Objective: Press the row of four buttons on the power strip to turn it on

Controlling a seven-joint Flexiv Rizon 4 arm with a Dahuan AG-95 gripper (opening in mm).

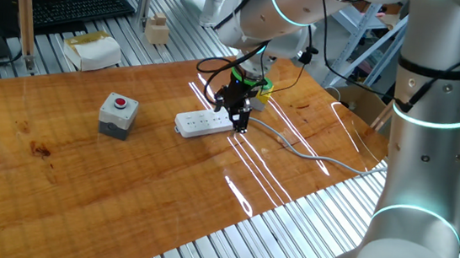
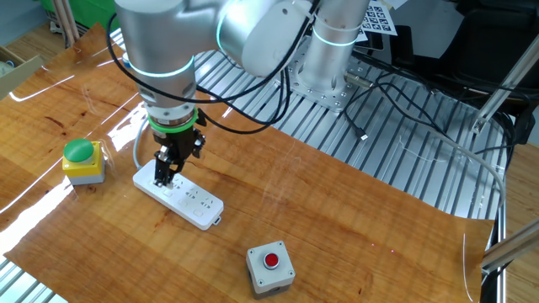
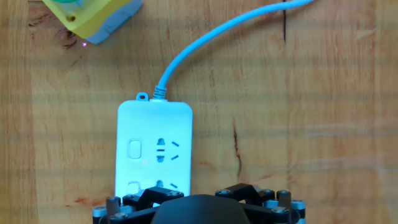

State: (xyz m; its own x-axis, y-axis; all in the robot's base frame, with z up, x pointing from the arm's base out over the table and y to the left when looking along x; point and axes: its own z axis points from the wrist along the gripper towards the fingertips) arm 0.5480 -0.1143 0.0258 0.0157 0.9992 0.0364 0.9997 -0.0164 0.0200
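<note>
Closest to the hand view is the black hand (image 3: pixel 198 208), cut off at the bottom edge, so its fingertips are hidden there. It hangs just over the cable end of the power strip (image 3: pixel 153 149). Its fingers are spread wide and grip nothing.

Under it is a shiny brown wooden table (image 1: pixel 81 182) with bright light streaks. It rests on a bench of silver metal slats (image 1: pixel 227 247).

White and flat, the power strip lies near the middle of the table. Its grey cable (image 1: pixel 312 156) runs off toward the table edge. Of the row of four buttons (image 3: pixel 133 150), two show in the hand view.

Nearby are a yellow box with a green button (image 2: pixel 82 160) and a grey box with a red button (image 1: pixel 118 114).
</note>
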